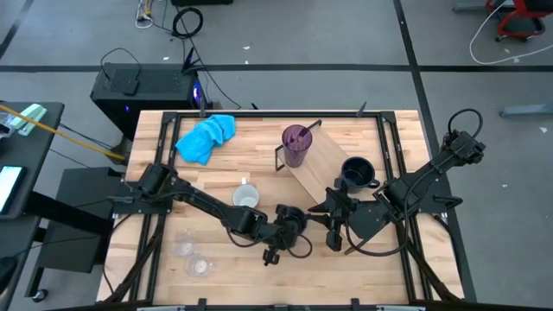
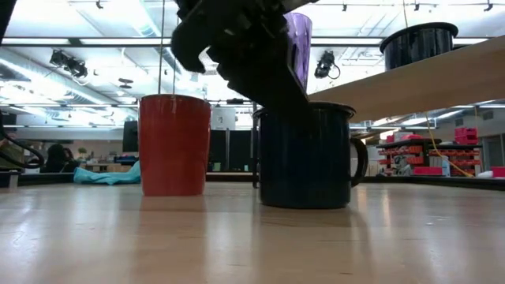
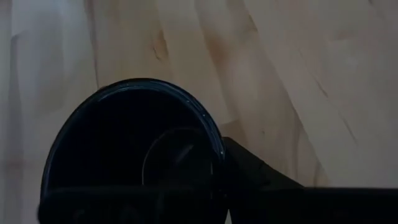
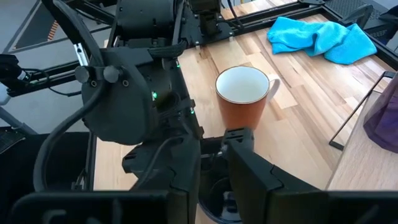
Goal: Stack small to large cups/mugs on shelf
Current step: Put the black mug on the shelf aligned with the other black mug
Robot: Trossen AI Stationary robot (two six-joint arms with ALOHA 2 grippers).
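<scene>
Pale wooden tabletop (image 1: pixel 155 268), left gripper (image 1: pixel 289 226) clamped on the rim of a dark navy handled mug (image 2: pixel 306 156) standing near the tilted light wooden shelf board (image 1: pixel 324 164).
Such a thin rim pinch may let it swing or slip when lifted; the right gripper (image 1: pixel 333 226), just beside with fingers narrowly parted and empty, risks collision.

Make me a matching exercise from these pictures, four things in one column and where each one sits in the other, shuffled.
Things:
1. purple tumbler
2. blue cloth
3. two clear glasses
4. dark mug under the left gripper

Places:
A. bare tabletop, near front left corner
B. on the shelf board, at its far end
C. tabletop, right next to the orange mug with the white inside
D. tabletop, far side, left of the shelf

Pairs: 1-B, 2-D, 3-A, 4-C
</scene>
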